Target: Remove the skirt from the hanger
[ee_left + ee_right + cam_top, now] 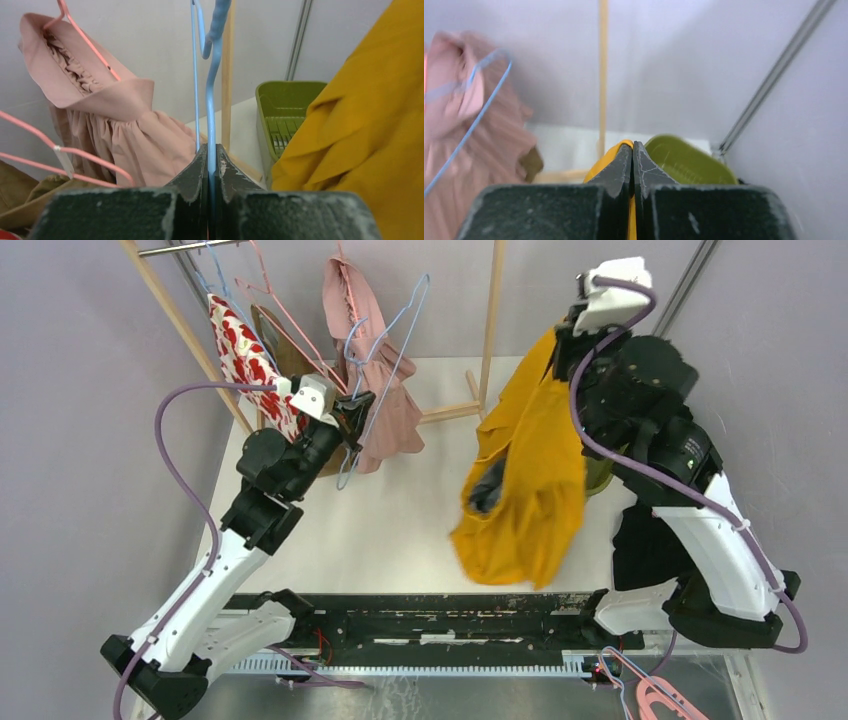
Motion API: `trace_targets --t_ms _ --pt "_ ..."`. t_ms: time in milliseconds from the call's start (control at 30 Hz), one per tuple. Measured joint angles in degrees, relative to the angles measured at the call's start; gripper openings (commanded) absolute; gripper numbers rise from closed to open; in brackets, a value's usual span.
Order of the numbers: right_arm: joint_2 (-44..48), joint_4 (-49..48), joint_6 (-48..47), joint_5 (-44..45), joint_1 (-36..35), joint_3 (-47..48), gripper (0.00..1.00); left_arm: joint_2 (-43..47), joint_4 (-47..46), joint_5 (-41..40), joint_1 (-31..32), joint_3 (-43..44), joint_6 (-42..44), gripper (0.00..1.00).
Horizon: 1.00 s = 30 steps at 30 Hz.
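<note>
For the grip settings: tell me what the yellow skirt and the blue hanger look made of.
Yellow skirt: soft matte woven cloth, it seems; it drapes in loose folds.
Blue hanger: thin wire, probably coated metal; smooth, slightly glossy, with rigid bends.

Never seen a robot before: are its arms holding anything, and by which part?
The left fingers pinch the blue hanger by its wire; right fingers pinch the yellow skirt at its top.

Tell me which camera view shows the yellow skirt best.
The top external view: the whole yellow skirt hangs there from the right gripper. The left wrist view shows only some folds at its right edge; the right wrist view shows just a yellow sliver pinched between the fingers.
</note>
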<state>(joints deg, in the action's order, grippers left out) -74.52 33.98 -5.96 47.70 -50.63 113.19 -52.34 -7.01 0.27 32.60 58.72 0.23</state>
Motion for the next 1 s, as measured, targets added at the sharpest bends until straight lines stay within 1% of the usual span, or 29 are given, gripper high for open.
trace_targets --t_ms 67,167,267,333,433,633,800,933,1000 --pt "-1.9 -5.1 -5.4 2.8 0.2 4.1 0.01 1.6 2.3 0.3 0.0 -0.9 0.0 0.03" --pt "-8.0 -12.7 -12.4 5.0 1.1 14.3 0.01 3.5 5.2 1.0 0.0 -2.1 0.0 0.03" --pt "-16.9 -17.9 -18.4 5.1 3.0 28.3 0.01 4.7 7.5 1.8 0.0 -2.8 0.0 0.03" --pt "-21.1 -22.4 -21.4 4.3 4.6 33.9 0.01 5.2 8.8 1.9 0.0 -3.1 0.0 0.03" --pt "-25.5 -25.0 -22.4 3.1 8.5 39.0 0.01 6.2 10.3 1.9 0.0 -3.8 -0.3 0.03" --pt "-26.5 -26.2 -16.3 0.1 17.7 38.1 0.01 7.1 11.7 2.9 0.0 -5.2 -1.3 0.03" --pt "-28.9 -25.7 -10.6 -3.1 21.8 39.5 0.01 6.6 12.1 2.9 0.0 -5.4 -1.3 0.03" --pt "-31.0 -22.5 -4.7 -5.5 26.8 38.6 0.01 5.7 12.1 2.9 0.0 -5.4 -1.4 0.03" --pt "-31.2 -20.7 -1.0 -6.6 30.5 35.4 0.01 5.2 12.1 2.9 0.0 -5.4 -1.6 0.03"
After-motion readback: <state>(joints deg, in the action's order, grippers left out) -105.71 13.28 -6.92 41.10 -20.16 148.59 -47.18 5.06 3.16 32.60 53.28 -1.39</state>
